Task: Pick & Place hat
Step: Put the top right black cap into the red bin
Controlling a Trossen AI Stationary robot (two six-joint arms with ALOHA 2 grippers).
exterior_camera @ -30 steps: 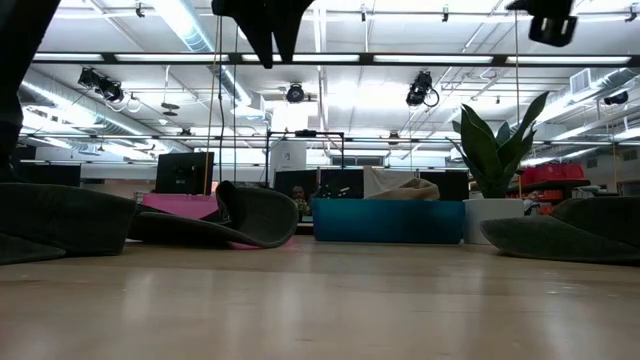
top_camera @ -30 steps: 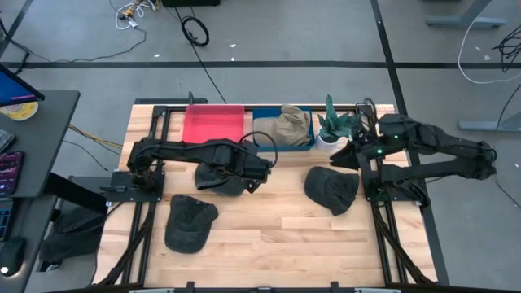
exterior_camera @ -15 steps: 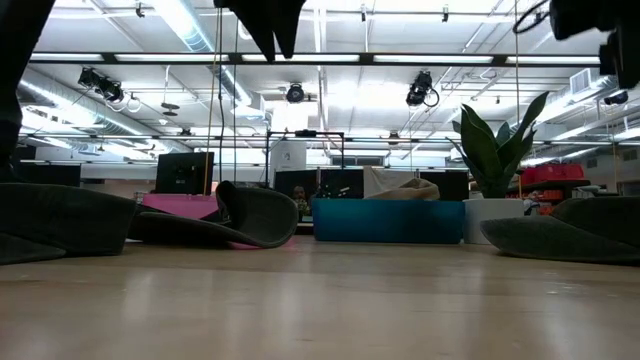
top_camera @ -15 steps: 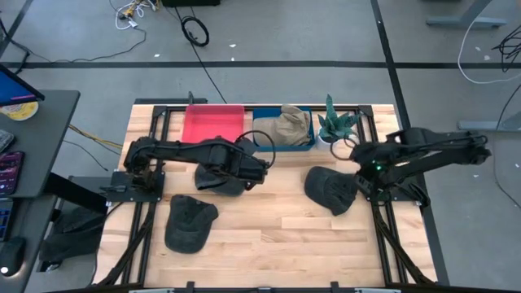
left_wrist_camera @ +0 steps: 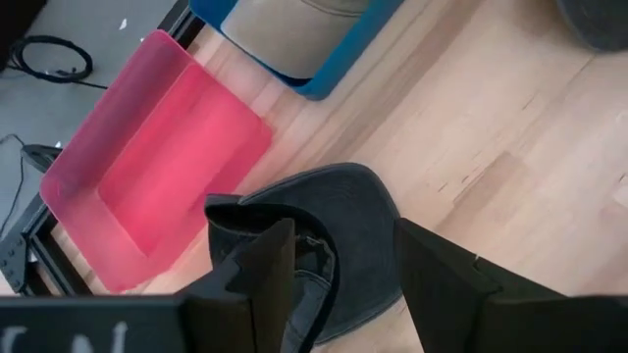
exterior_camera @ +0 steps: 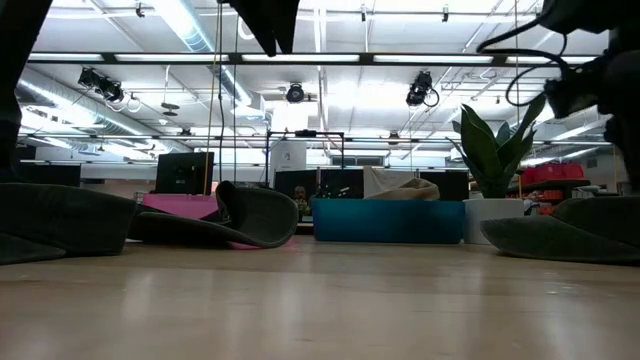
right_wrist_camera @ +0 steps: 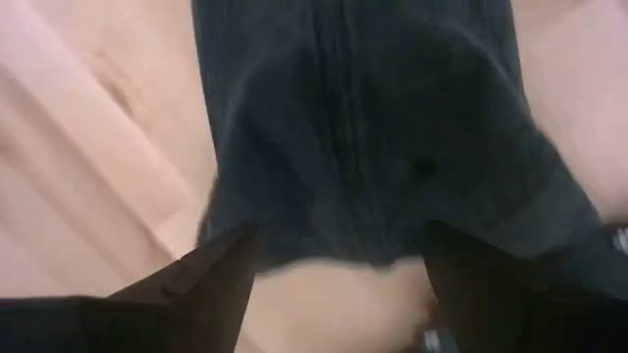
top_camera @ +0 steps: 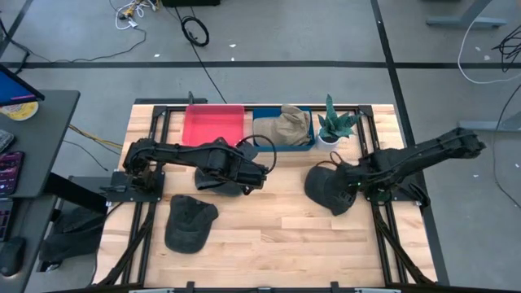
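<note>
Three dark hats lie on the wooden table. The middle hat (top_camera: 218,181) (left_wrist_camera: 339,196) rests upside down beside the pink bin (top_camera: 213,124), its brim curling up (exterior_camera: 255,212). My left gripper (top_camera: 254,175) (left_wrist_camera: 343,235) hangs open well above it. The right hat (top_camera: 326,189) (right_wrist_camera: 363,127) lies flat near the plant. My right gripper (top_camera: 348,183) (right_wrist_camera: 334,250) points down over it, open, a finger on each side of the crown. The low view shows it above this hat (exterior_camera: 565,235). A third hat (top_camera: 189,224) lies at the near left.
A blue bin (top_camera: 283,129) holding a tan hat stands at the far edge next to the pink bin. A potted plant (top_camera: 334,126) stands to the right of the blue bin, just behind the right hat. Bare wood lies along the near middle (top_camera: 277,236).
My right gripper has come down from beside the plant toward the table's near edge. It has tipped from slanting to pointing down, and now stands over the right hat. The hats have not moved.
</note>
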